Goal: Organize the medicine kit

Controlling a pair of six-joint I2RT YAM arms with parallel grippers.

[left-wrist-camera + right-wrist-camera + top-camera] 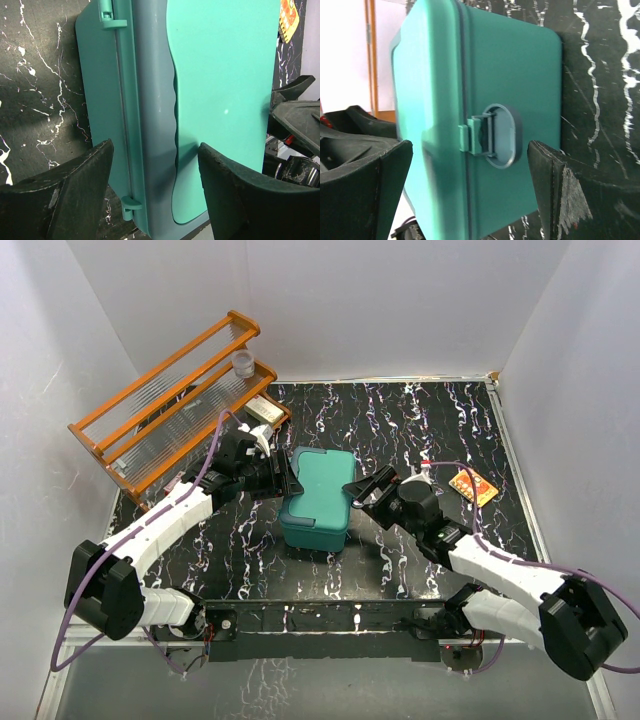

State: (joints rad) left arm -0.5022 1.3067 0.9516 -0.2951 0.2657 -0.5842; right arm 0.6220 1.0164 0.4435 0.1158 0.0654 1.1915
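The medicine kit [318, 498] is a teal box with its lid down, standing mid-table between both arms. My left gripper [283, 478] is at its left, hinge side. In the left wrist view the kit [220, 75] fills the frame and the left gripper [155, 150] is open, one finger beside the hinged wall, the other over the lid. My right gripper [362, 490] is at the kit's right side. In the right wrist view the right gripper [470, 147] stands wide open around the front latch [487, 134] of the kit [520, 65], touching nothing.
An orange wooden rack [170, 405] leans at the back left with a small clear cup [242, 363] on top and a pale box [265, 410] at its foot. An orange packet [474, 486] lies right of the kit. White walls enclose the table.
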